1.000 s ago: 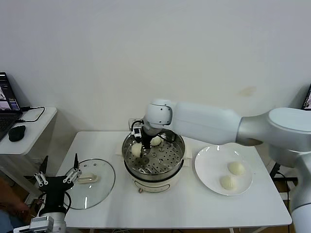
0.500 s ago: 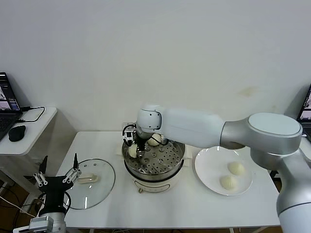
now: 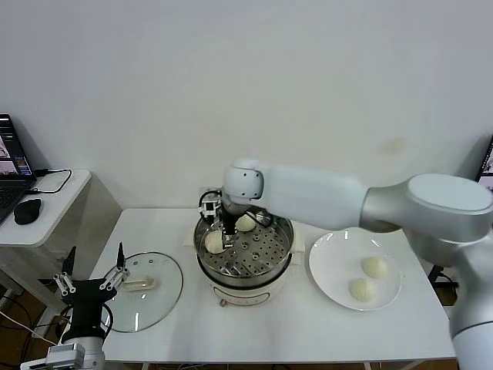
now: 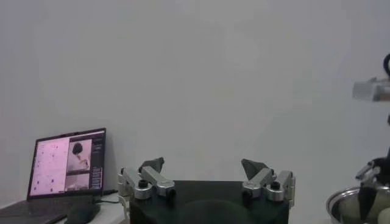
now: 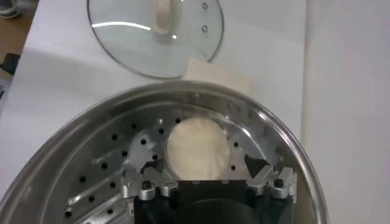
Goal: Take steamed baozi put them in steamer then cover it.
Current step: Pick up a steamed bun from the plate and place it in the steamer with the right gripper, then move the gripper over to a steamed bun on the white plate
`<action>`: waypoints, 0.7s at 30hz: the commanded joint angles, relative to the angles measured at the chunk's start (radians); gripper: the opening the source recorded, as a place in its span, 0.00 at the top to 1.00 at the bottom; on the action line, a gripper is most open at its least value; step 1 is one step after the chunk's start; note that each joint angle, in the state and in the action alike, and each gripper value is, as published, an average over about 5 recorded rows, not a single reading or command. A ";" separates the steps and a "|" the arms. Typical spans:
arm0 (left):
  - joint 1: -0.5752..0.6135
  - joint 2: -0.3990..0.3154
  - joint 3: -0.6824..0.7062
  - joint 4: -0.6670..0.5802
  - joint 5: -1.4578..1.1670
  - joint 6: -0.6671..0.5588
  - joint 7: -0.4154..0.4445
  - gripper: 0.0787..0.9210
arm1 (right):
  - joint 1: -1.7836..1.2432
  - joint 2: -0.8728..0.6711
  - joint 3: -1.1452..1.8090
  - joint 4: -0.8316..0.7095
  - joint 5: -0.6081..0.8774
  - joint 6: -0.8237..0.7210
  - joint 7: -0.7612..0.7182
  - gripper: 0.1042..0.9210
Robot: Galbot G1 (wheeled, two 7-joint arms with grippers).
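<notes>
The steel steamer [image 3: 271, 258] stands on its cream pot mid-table. Two baozi lie in it, one at the left [image 3: 213, 242] and one at the back [image 3: 245, 223]. Two more baozi [image 3: 375, 267] [image 3: 360, 289] lie on the white plate [image 3: 327, 258]. My right gripper [image 3: 228, 230] hovers low over the left baozi. In the right wrist view its fingers [image 5: 150, 168] are spread wider than that baozi [image 5: 198, 148], which rests on the perforated floor [image 5: 116, 159]. The glass cover [image 3: 151, 291] lies flat on the table at the left and also shows in the right wrist view [image 5: 122, 45]. My left gripper [image 3: 91, 287] is parked, open and empty, by the table's left edge.
A side desk with a laptop [image 4: 67, 161] and a mouse [image 3: 27, 210] stands to the far left. The wall runs close behind the table. The right arm spans above the plate and the steamer.
The right gripper has shifted slightly over the steamer's left side, and the arm's elbow has swung. The baozi below it stays in place. The left arm has not moved.
</notes>
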 commanded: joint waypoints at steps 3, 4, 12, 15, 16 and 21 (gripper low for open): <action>-0.001 0.008 0.006 -0.008 0.001 0.004 0.001 0.12 | 0.290 -0.395 -0.088 0.326 0.073 0.013 -0.103 0.12; 0.000 0.009 0.009 -0.010 0.001 0.004 0.002 0.12 | 0.307 -0.431 -0.101 0.350 0.059 0.026 -0.129 0.12; 0.015 0.012 0.035 -0.019 0.015 0.003 0.002 0.12 | 0.295 -0.734 -0.148 0.436 -0.162 0.146 -0.281 0.12; 0.024 0.010 0.041 -0.021 0.022 0.001 0.002 0.12 | 0.213 -0.817 -0.119 0.437 -0.257 0.188 -0.296 0.12; 0.027 0.010 0.042 -0.022 0.025 0.001 0.002 0.12 | 0.173 -0.838 -0.098 0.436 -0.284 0.202 -0.298 0.12; 0.038 0.007 0.045 -0.026 0.036 0.001 0.002 0.12 | -0.132 -0.922 0.125 0.417 -0.415 0.257 -0.300 0.12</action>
